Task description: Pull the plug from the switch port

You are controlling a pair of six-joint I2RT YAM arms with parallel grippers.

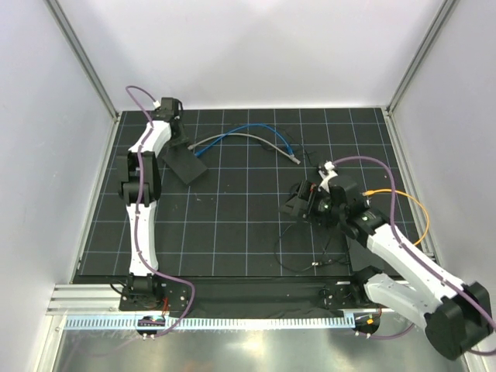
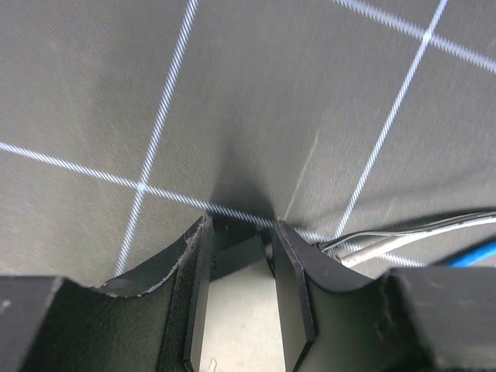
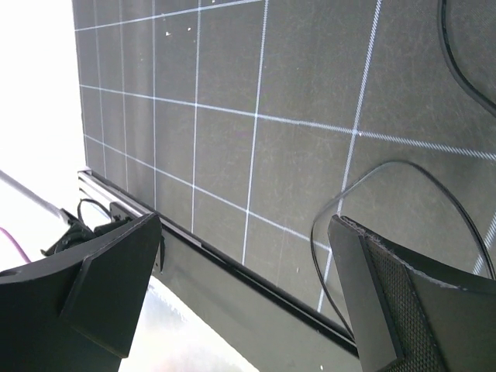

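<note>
At the far left of the bench (image 1: 232, 225), the plug (image 1: 197, 149) sits in the switch (image 1: 184, 165), just right of our left jaws; whether they grip the switch's edge, we cannot tell. Our right jaws gape, far off.

No text was legible (the mat (image 1: 232, 225) bore only grid lines); a coloured patch (image 1: 152, 319) near left was perhaps a label.
</note>
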